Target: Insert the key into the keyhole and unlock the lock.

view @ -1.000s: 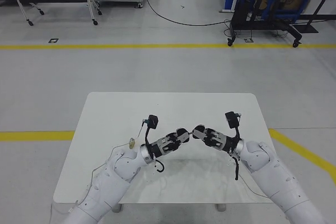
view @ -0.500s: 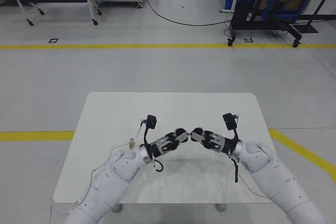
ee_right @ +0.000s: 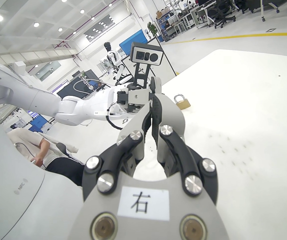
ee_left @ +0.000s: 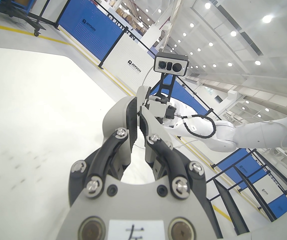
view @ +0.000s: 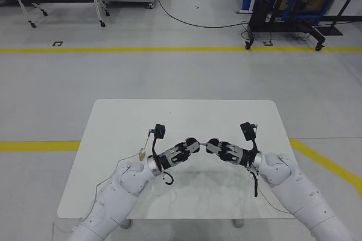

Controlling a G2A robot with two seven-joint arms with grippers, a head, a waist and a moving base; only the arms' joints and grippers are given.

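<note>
On the table [view: 229, 120], brass padlock [ee_right: 182, 103] with silver shackle, left and right jaws clenched.

A small padlock [ee_right: 182, 102] is seen lying on the white table [ee_right: 246, 81]. Its squat body is brass-coloured, and a silver U-shaped shackle is set into one end. Both legs of the shackle appear to be seated in the body, so the shackle looks closed. The keyhole is too small to be made out. From above, the padlock is found in the table's left half, about midway between the near and far edges, just beside the wrist of the left arm [view: 133, 181].
</note>
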